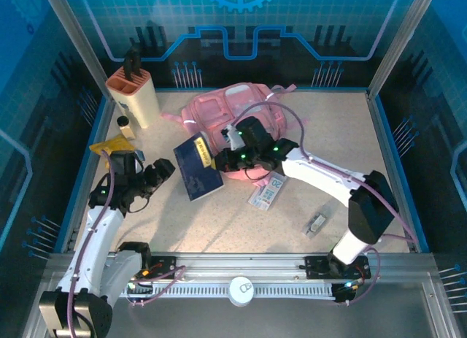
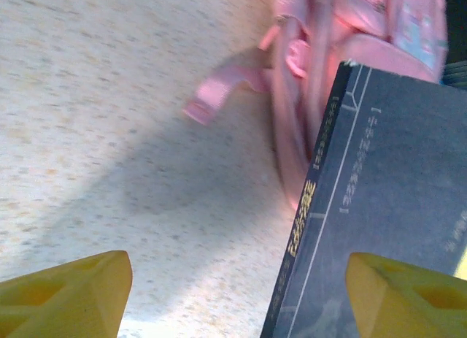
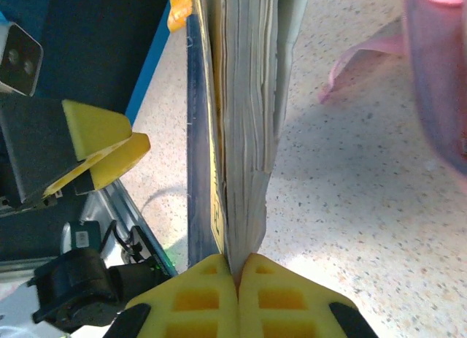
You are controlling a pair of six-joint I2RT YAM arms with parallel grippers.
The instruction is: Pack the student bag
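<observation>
I've got the right gripper (image 1: 219, 160) pinching the blue book (image 1: 197, 168) just in front of the student bag (image 1: 233, 112); the left gripper (image 1: 162, 170) stands spread.
Top camera: the bag lies far-middle on the table (image 1: 241, 225), with a beige holder (image 1: 135, 93), small bottle (image 1: 124, 125) and yellow packet (image 1: 109, 144) to its left, and a flat card (image 1: 266, 192) on the near right. Left wrist: my fingers (image 2: 66, 294) are wide apart, the book's cover sits by the right one, and a pink strap (image 2: 219, 90) trails from the bag. Right wrist: the pads (image 3: 197, 294) are pressed onto the upright book's page edge.
</observation>
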